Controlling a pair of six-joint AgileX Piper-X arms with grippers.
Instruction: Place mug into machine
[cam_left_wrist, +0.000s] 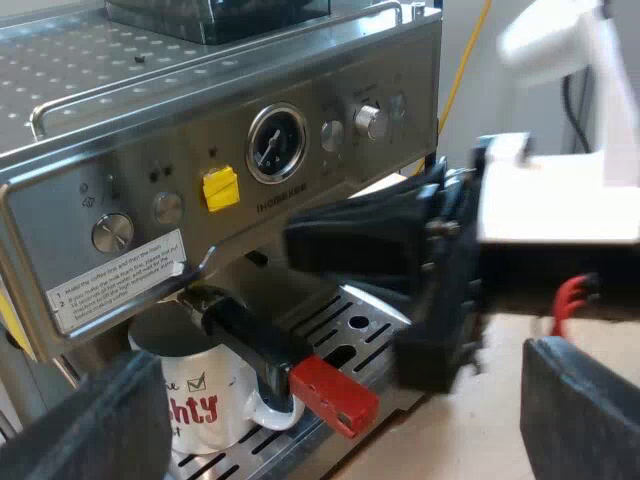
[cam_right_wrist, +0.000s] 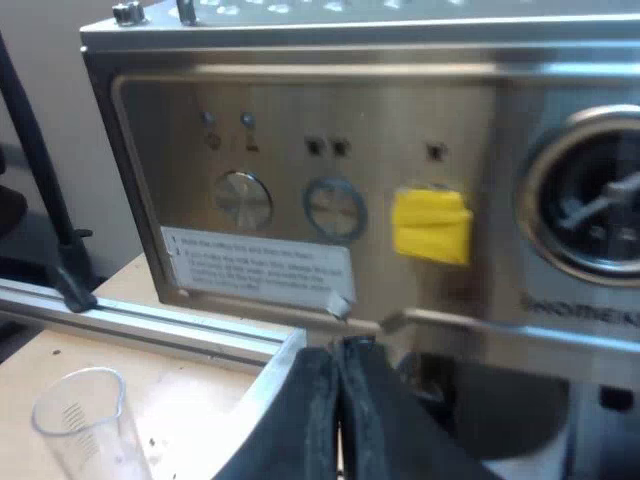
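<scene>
One move left, by the look of it: mug (cam_left_wrist: 205, 400) seated on the drip tray (cam_left_wrist: 340, 325) of the espresso machine (cam_left_wrist: 130, 170), under the holder (cam_left_wrist: 200, 300). Next, probably: back away without clipping the red-ended handle (cam_left_wrist: 270, 350). Left gripper (cam_left_wrist: 335, 415) with jaws wide apart, empty, mug ahead and untouched. Right gripper (cam_right_wrist: 338, 360) with jaws pressed together on nothing, near the handle, apart from the mug.

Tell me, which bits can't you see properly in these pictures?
- Left wrist view: the mug's words, partly behind a finger of the left tool.
- Left wrist view: the hopper, its top cut off by the edge.
- Right wrist view: the glass, its base cut off by the edge.
- Right wrist view: the label's print, too small to read.
- Right wrist view: the gauge, partly cut off by the edge.
</scene>
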